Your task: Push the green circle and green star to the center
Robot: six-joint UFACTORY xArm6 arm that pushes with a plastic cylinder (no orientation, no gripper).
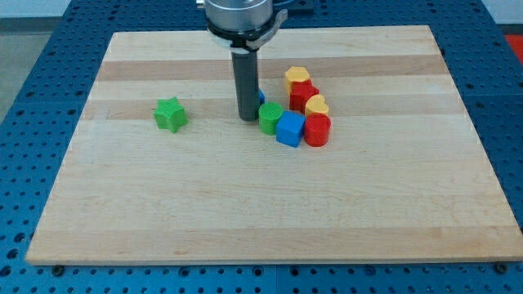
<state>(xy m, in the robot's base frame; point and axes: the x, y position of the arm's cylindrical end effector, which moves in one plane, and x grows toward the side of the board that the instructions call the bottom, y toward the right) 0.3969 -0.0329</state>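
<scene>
The green star (170, 114) lies alone on the wooden board (163, 204), left of the middle. The green circle (270, 118) sits at the left end of a cluster of blocks near the middle. My tip (248, 118) stands just left of the green circle, close to or touching it. A small part of a blue block (261, 97) shows behind the rod.
Right of the green circle lie a blue cube (290, 129), a red block (317, 130), a yellow block (316, 104), another red block (301, 95) and another yellow block (297, 77). A blue perforated table (49, 49) surrounds the board.
</scene>
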